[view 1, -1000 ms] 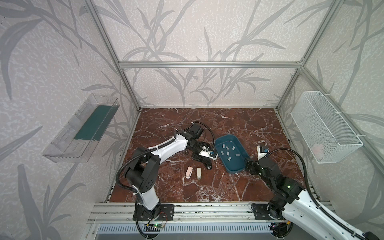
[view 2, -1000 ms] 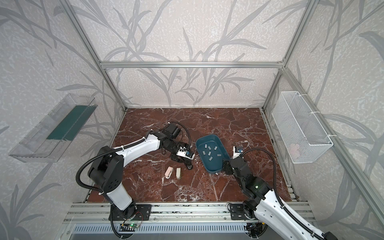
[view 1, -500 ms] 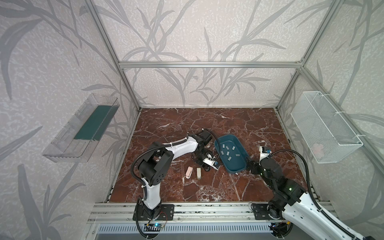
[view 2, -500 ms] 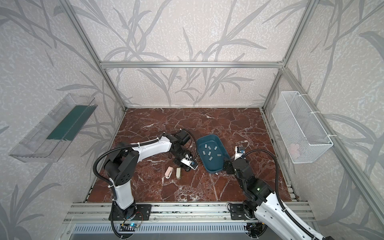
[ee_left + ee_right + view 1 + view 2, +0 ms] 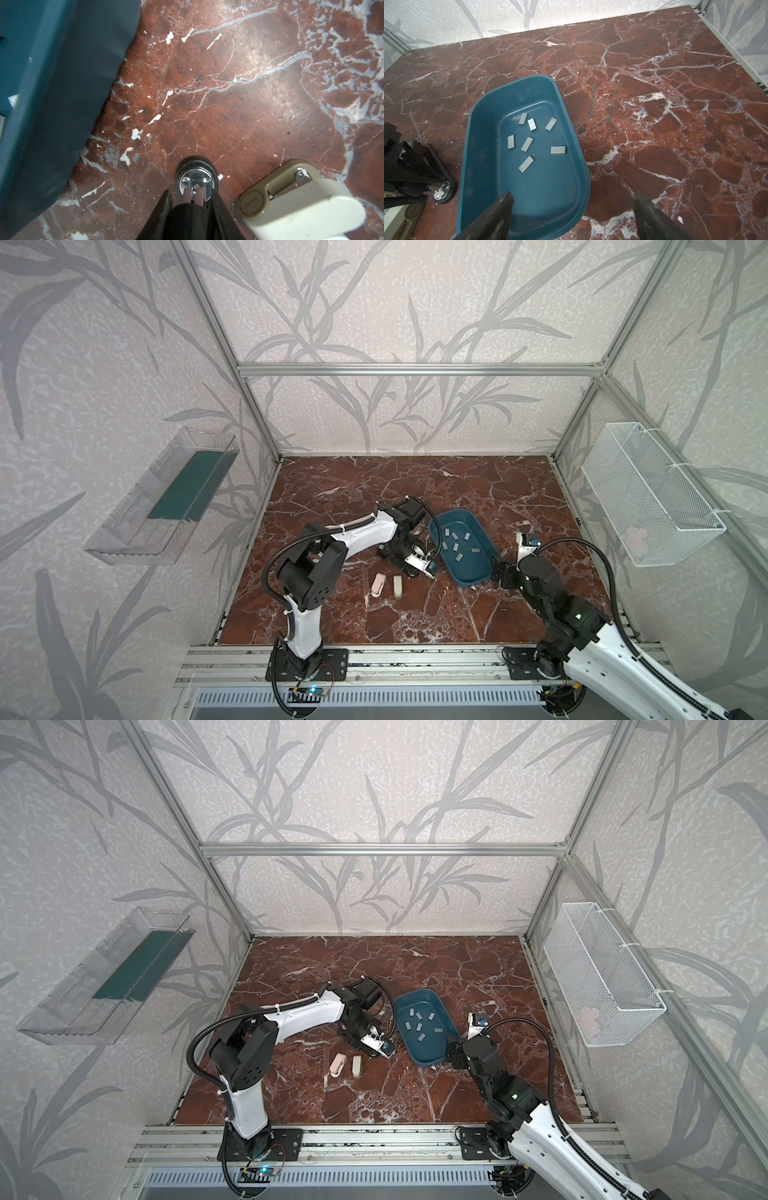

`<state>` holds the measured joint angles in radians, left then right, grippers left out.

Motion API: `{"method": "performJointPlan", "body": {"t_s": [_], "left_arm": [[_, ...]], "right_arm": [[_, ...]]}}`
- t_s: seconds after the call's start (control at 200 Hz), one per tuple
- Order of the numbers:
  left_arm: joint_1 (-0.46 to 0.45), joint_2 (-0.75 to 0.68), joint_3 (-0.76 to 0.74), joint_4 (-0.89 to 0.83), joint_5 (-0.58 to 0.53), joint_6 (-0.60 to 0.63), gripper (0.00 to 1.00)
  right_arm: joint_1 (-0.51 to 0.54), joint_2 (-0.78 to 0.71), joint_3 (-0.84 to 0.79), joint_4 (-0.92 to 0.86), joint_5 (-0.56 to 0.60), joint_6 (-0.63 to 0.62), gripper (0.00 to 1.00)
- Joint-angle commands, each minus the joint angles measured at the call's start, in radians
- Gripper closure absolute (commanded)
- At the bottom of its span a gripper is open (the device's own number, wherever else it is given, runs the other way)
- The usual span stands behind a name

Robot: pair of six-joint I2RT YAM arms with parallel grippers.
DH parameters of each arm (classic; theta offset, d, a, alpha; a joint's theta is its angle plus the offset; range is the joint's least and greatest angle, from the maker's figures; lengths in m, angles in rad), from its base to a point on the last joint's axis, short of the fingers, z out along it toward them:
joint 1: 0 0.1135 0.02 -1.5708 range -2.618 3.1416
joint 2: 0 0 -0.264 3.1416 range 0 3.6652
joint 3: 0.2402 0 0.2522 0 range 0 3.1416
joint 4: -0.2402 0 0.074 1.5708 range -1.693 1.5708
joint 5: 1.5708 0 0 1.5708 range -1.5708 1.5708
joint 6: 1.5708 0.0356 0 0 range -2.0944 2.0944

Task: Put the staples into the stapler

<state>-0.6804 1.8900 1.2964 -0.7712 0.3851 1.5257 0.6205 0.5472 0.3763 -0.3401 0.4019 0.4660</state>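
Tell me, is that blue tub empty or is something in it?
Not empty: seven small grey staples lie scattered flat on the floor of the blue tub, clear in the right wrist view.

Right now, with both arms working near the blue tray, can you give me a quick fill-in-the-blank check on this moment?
The blue tray holds ___ strips of staples.
The right gripper, at the tray's near rim, is ___.
The left gripper is shut on the ___ stapler, not the beige stapler beside it.
Missing words: seven; open; black.
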Motion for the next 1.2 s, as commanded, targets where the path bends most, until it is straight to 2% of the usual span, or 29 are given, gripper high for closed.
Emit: {"method": "performJointPlan", "body": {"t_s": [0.0,0.255,0.36,0.585,0.775,0.905,1.025,1.194], "left_arm": [[0.003,-0.018,0.016,-0.048,-0.029,0.019,0.66],[0.033,-0.051,0.011,-0.055,-0.014,0.019,0.58],[0.046,-0.056,0.004,-0.053,-0.016,0.024,0.62],[0.048,-0.035,0.006,-0.065,-0.013,0.037,0.61],[0.048,-0.040,0.015,-0.073,-0.012,0.040,0.77],[0.050,-0.053,0.040,-0.102,0.021,0.030,1.00],[0.067,-0.096,0.073,-0.119,0.066,-0.009,1.00],[0.073,-0.198,0.122,-0.101,0.128,-0.128,1.00]], "right_arm": [[-0.004,-0.003,0.012,0.015,-0.010,-0.006,0.10],[-0.003,0.006,0.013,0.016,-0.015,-0.003,0.11],[-0.004,0.008,0.013,0.017,-0.019,-0.003,0.11],[-0.004,0.016,0.013,0.023,-0.033,-0.005,0.11],[-0.003,0.016,0.011,0.026,-0.038,-0.006,0.10],[-0.004,0.016,0.012,0.041,-0.069,-0.004,0.11],[-0.003,0.035,0.027,0.059,-0.149,0.000,0.12],[0.003,0.098,0.052,0.128,-0.359,0.071,0.14]]}}
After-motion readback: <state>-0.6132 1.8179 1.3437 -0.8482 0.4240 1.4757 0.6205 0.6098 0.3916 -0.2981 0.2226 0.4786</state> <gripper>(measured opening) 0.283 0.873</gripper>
